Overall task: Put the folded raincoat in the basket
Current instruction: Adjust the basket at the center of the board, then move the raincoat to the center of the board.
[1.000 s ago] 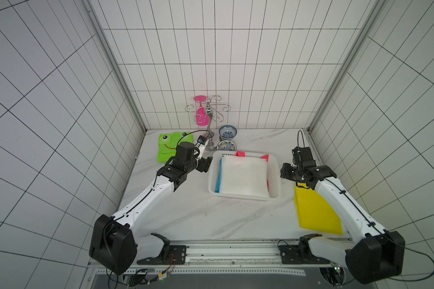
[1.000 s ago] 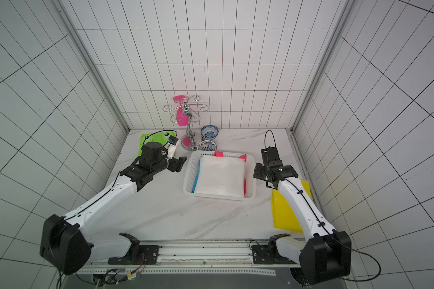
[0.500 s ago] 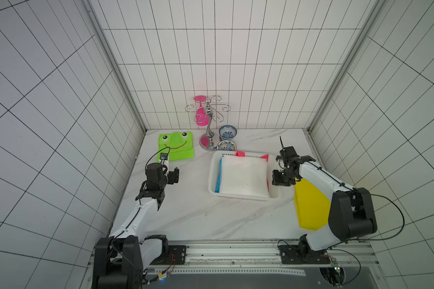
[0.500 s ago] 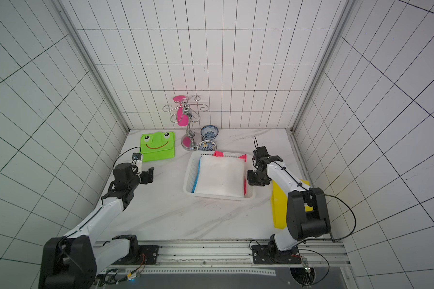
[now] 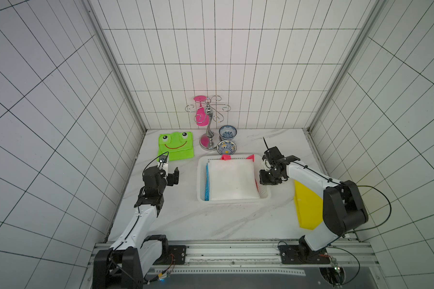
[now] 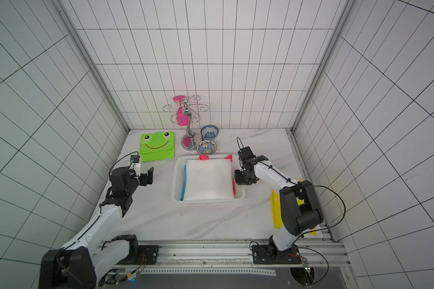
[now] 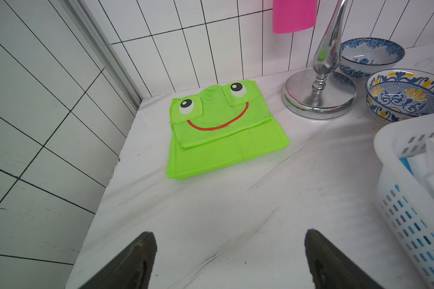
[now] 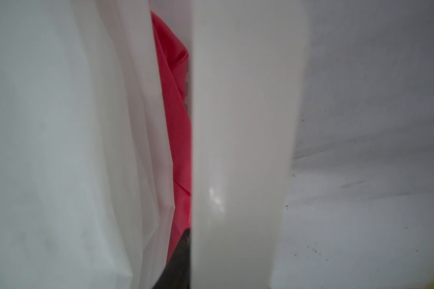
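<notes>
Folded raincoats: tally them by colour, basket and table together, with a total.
Green raincoat: 1, on the table
Yellow raincoat: 1, on the table
White raincoat: 1, in the basket
Blue raincoat: 1, edge under the white
Pink raincoat: 1, corners under the white
Total: 5

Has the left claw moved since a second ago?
Yes. The left claw has pulled away from the white basket's far left corner, back toward its base, short of the green frog raincoat.
</notes>
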`<action>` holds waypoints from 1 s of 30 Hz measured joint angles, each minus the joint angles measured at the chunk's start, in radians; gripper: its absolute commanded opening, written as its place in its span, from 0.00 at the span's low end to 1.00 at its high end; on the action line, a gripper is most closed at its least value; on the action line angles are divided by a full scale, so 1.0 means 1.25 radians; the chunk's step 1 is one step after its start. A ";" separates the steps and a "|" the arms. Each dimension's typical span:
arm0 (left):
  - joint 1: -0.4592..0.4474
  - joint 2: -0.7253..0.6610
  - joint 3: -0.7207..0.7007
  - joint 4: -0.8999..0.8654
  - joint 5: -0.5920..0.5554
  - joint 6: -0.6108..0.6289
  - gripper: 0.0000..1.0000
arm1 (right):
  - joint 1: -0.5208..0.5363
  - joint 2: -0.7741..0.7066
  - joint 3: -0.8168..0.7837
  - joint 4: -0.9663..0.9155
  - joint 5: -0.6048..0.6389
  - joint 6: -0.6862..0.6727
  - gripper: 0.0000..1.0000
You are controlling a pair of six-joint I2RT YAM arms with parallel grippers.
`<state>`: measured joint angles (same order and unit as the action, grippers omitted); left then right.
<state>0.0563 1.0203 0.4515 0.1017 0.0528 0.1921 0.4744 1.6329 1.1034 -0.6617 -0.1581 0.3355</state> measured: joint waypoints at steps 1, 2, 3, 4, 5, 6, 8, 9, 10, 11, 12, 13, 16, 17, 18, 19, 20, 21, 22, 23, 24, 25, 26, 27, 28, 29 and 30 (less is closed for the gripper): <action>0.000 0.004 0.000 0.000 0.000 0.000 0.96 | 0.003 0.005 0.000 0.012 0.005 0.026 0.23; 0.000 0.006 0.000 0.000 0.000 0.000 0.96 | 0.004 0.010 0.000 0.022 0.011 0.053 0.23; 0.000 0.006 0.000 0.000 0.000 0.000 0.96 | 0.003 0.013 0.002 0.026 0.015 0.067 0.23; 0.000 0.006 0.000 0.000 0.001 0.000 0.96 | 0.004 0.015 0.005 0.031 0.020 0.085 0.24; 0.000 0.006 0.000 0.000 0.001 0.000 0.96 | 0.005 0.018 0.006 0.040 0.025 0.105 0.24; 0.000 0.006 0.000 0.000 0.001 0.000 0.96 | 0.005 0.023 0.010 0.049 0.031 0.121 0.24; 0.000 0.006 0.000 0.000 0.001 0.001 0.96 | 0.004 0.035 0.018 0.082 0.040 0.151 0.26; 0.000 0.006 0.000 0.000 0.001 0.001 0.96 | 0.004 0.041 0.021 0.097 0.041 0.161 0.28; 0.000 0.006 0.000 0.000 0.002 0.001 0.97 | 0.004 0.051 0.030 0.108 0.041 0.171 0.31; 0.000 0.006 0.000 0.000 0.002 0.001 0.97 | 0.004 0.061 0.041 0.117 0.040 0.178 0.34; 0.000 0.006 0.000 0.000 0.002 0.002 0.97 | 0.004 0.067 0.050 0.121 0.038 0.178 0.36; 0.000 0.006 0.000 0.000 0.004 0.002 0.97 | 0.004 0.070 0.058 0.124 0.037 0.175 0.39; 0.000 0.006 0.000 0.000 0.010 0.006 0.97 | 0.004 0.055 0.067 0.123 0.037 0.158 0.45; 0.000 0.006 0.000 -0.001 0.013 0.006 0.97 | 0.003 0.041 0.067 0.116 0.037 0.150 0.46; 0.000 0.007 0.000 0.000 0.016 0.008 0.97 | 0.003 0.017 0.067 0.106 0.038 0.138 0.48; 0.000 0.008 0.001 -0.001 0.018 0.008 0.98 | 0.002 -0.007 0.066 0.099 0.042 0.127 0.49; 0.000 0.010 0.001 0.000 0.019 0.008 0.97 | 0.002 -0.045 0.063 0.088 0.050 0.117 0.50; 0.000 0.013 0.001 -0.001 0.020 0.009 0.97 | 0.002 -0.086 0.056 0.084 0.060 0.108 0.52; 0.000 0.015 0.001 -0.001 0.020 0.009 0.98 | -0.002 -0.126 0.049 0.080 0.068 0.100 0.54; 0.000 0.016 0.001 -0.002 0.020 0.009 0.97 | -0.004 -0.179 0.038 0.074 0.078 0.094 0.56; 0.000 0.017 0.001 -0.002 0.020 0.009 0.97 | -0.007 -0.226 0.026 0.069 0.089 0.089 0.59; 0.000 0.018 0.001 -0.004 0.021 0.009 0.97 | -0.011 -0.272 0.012 0.063 0.104 0.087 0.60; 0.000 0.018 0.001 -0.005 0.021 0.009 0.97 | -0.018 -0.316 -0.007 0.062 0.121 0.087 0.64; 0.000 0.018 0.002 -0.005 0.021 0.009 0.98 | -0.026 -0.358 -0.031 0.060 0.138 0.087 0.69; 0.000 0.019 0.003 -0.006 0.021 0.009 0.98 | -0.036 -0.393 -0.056 0.054 0.154 0.089 0.72; 0.000 0.022 0.005 -0.007 0.020 0.008 0.98 | -0.049 -0.422 -0.082 0.050 0.170 0.095 0.72; 0.000 0.027 0.009 -0.008 0.019 0.008 0.98 | -0.066 -0.449 -0.112 0.046 0.189 0.102 0.70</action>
<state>0.0566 1.0546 0.4633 0.0921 0.0769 0.2016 0.3923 1.0721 0.9630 -0.6037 0.0784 0.4629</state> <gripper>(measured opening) 0.977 0.712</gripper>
